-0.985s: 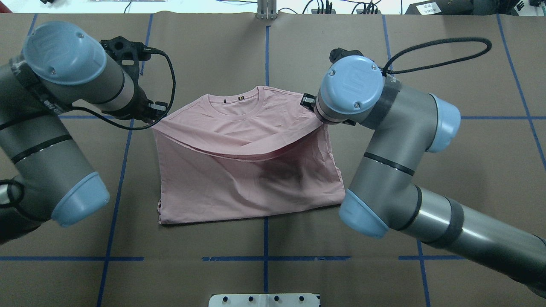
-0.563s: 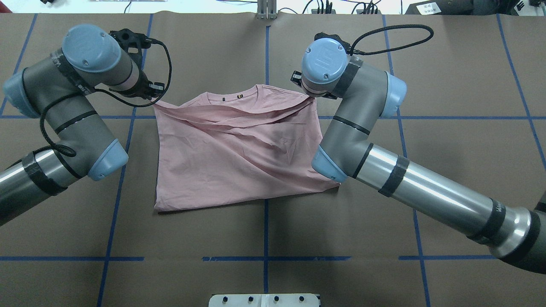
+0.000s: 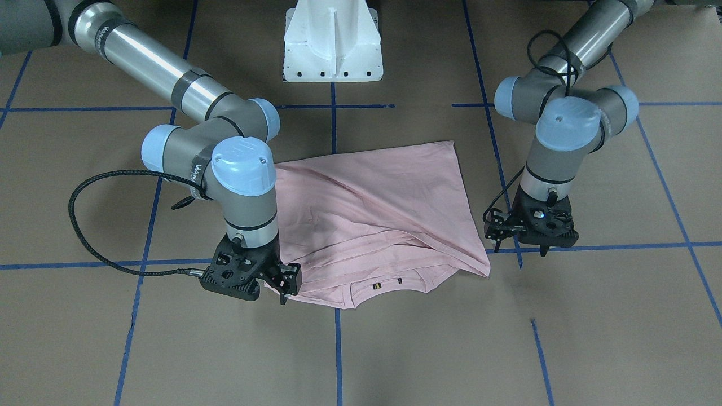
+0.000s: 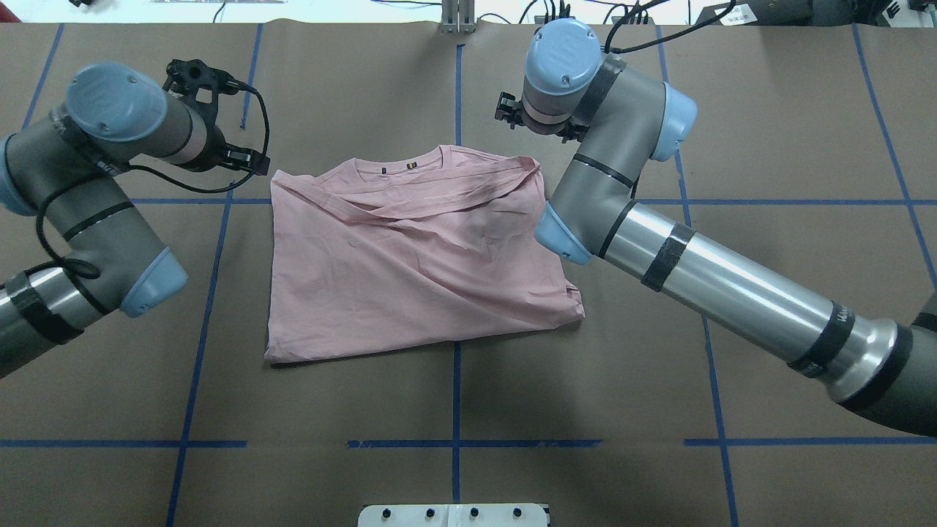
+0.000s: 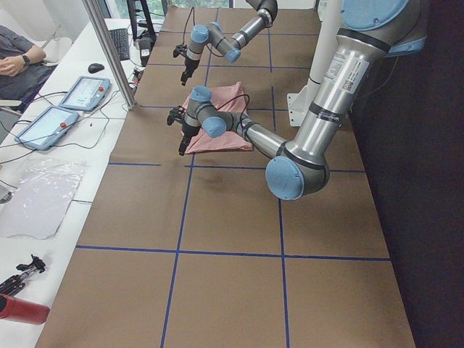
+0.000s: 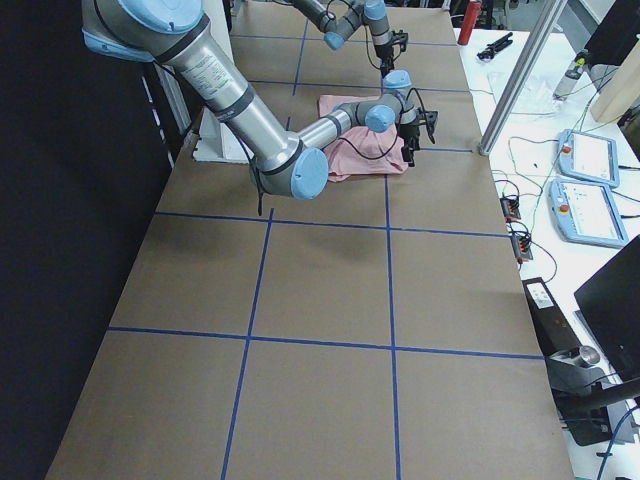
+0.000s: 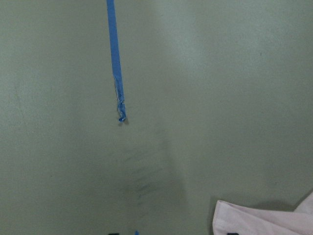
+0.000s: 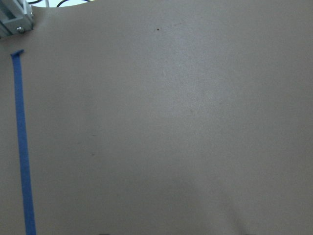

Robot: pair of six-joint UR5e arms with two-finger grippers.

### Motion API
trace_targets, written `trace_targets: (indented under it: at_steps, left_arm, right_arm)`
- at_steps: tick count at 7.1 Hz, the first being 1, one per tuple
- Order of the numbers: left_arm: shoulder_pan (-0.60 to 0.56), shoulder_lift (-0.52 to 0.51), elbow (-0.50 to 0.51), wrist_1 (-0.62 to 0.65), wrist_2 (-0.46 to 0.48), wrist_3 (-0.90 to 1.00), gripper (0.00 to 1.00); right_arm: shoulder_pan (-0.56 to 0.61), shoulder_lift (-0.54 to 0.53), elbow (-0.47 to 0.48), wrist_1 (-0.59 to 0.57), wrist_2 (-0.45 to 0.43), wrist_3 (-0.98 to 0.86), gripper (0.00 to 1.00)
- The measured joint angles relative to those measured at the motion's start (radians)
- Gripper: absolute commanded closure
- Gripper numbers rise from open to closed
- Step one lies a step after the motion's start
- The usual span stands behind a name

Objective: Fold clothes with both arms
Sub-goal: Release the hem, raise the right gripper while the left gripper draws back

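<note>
Jaws of both arms empty, nothing pinched. Left arm: jaws parted, hovering off the worktop, the shirt just beside them toward the right arm, not touching. Its wrist view shows only a pink corner low right and a blue tape line. Right arm: jaws look parted too, though their tips are barely visible, so that is a best guess. Front view puts them at the shirt's edge, but the right wrist view shows bare worktop only, so probably above it and clear.

Shirt lies flat between the two sets of jaws and on the robot's side of them, collar at the end nearest the jaws. Doubled over: a loose upper layer ends in a slanted, rumpled edge just short of the collar.

Placement reads as one fold laid down, each set of jaws at the corner where that edge rests. Slanted edge suggests the right side may need straightening before another fold.
</note>
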Motion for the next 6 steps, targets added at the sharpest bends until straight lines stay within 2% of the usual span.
trace_targets:
  at_steps: [1, 3, 4, 6]
  left_arm:
    - [0.015, 0.052, -0.103, 0.001, -0.002, -0.025, 0.0]
    - [0.113, 0.155, -0.271, 0.0, 0.002, -0.214, 0.37]
    - [0.179, 0.185, -0.307, -0.001, 0.015, -0.332, 0.4]
    - [0.306, 0.211, -0.324, -0.002, 0.061, -0.516, 0.4]
  right_arm:
    - [0.007, -0.053, 0.075, -0.004, 0.03, -0.024, 0.0]
    - [0.011, -0.151, 0.226, -0.03, 0.045, -0.037, 0.0]
    - [0.01, -0.173, 0.271, -0.048, 0.046, -0.038, 0.0]
    - [0.008, -0.19, 0.308, -0.061, 0.046, -0.038, 0.0]
